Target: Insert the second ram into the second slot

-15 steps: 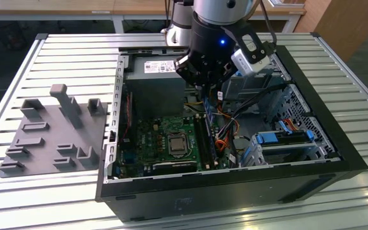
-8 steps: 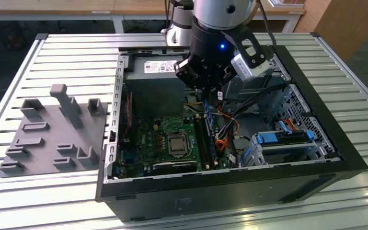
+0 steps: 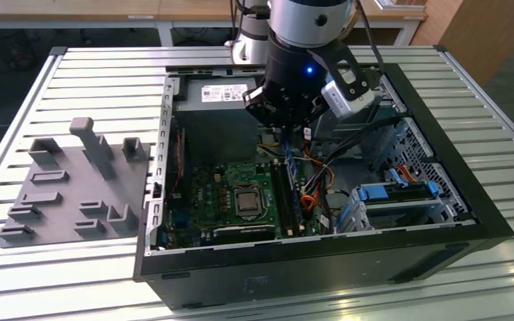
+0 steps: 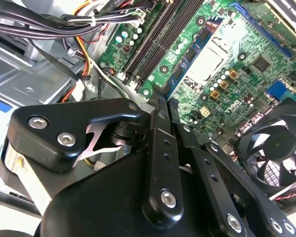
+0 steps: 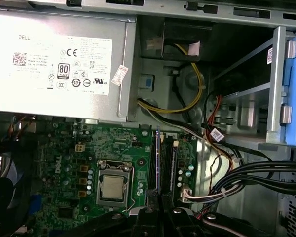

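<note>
First wrist view: gripper (image 5: pixel 161 211) pinches the memory stick (image 5: pixel 158 158); slots (image 5: pixel 171 168) lie beyond its fingertips, so lower squarely and press evenly.

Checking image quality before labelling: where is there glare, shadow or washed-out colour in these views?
Exterior view: light glares off the slatted metal table. Second wrist view: the black gripper, jaws shut on the thin blue-green ram strip, is dark against a washed-out green motherboard. First wrist view: the black round fan sits in shadow.
</note>
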### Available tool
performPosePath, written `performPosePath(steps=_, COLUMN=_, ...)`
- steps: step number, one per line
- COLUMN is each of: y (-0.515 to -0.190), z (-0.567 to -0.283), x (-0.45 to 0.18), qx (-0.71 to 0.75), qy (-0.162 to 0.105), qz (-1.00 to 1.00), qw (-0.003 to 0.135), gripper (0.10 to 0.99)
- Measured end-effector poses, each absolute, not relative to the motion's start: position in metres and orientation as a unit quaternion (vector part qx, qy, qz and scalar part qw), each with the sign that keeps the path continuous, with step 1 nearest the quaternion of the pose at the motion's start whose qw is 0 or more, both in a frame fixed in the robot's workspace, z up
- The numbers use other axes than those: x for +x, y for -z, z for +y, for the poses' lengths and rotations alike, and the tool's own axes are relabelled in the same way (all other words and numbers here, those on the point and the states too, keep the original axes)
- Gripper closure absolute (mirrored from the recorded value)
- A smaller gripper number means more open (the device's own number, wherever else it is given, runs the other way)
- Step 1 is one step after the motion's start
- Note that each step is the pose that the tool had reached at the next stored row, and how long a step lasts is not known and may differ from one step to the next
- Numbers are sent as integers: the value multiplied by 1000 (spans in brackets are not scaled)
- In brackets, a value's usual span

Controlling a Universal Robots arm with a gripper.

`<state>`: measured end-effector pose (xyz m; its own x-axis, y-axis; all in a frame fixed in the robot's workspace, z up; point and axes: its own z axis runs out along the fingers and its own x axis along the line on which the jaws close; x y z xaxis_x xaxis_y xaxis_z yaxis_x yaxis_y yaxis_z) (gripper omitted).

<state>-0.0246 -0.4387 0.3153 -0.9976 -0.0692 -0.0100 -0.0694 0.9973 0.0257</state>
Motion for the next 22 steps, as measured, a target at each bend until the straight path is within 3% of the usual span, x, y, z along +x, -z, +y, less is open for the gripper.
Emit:
performPosePath(steps=14, y=-304, z=-439, x=-25, qx=-35, qy=-13, qz=999, qw=5, gripper=949)
performPosePath(steps=16, y=-297, z=-439, x=-25, qx=-35, qy=-13, qz=999, qw=5, gripper=949)
performPosePath(steps=18, y=-268, z=-439, x=-25, qx=-35, qy=-13, qz=999, qw=5, gripper=949)
performPosePath(steps=22, y=-263, z=-439, x=-25, qx=-35, qy=-13, qz=999, qw=5, gripper=949)
